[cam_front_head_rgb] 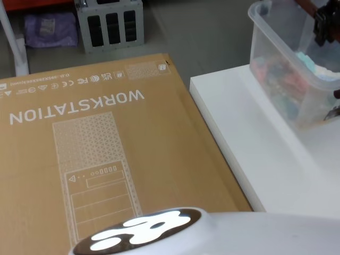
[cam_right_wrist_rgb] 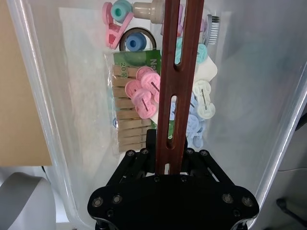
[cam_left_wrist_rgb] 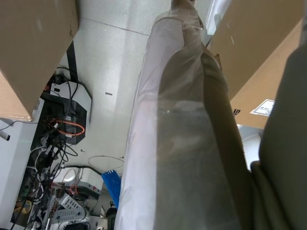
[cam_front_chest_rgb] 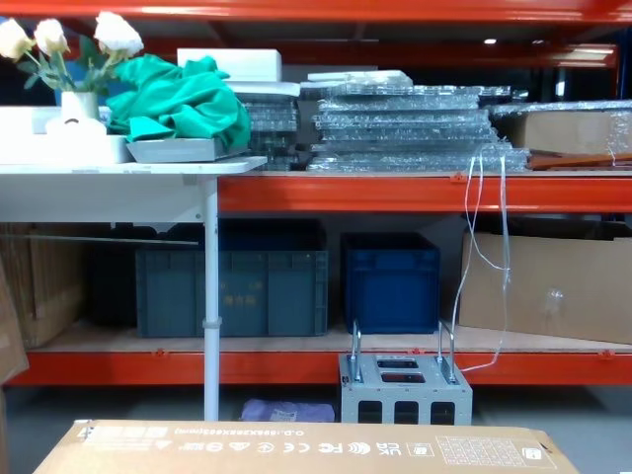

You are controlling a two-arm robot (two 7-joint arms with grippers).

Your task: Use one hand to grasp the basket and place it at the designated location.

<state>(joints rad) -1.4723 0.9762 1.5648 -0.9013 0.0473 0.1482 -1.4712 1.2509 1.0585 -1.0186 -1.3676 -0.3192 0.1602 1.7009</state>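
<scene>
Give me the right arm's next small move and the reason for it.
Probably a slow, straight lift. The right pincer is shut on the handle of the basket, which holds loose clothes pegs and stands over the white table. Rising vertically should keep the load from swinging or tipping.
</scene>
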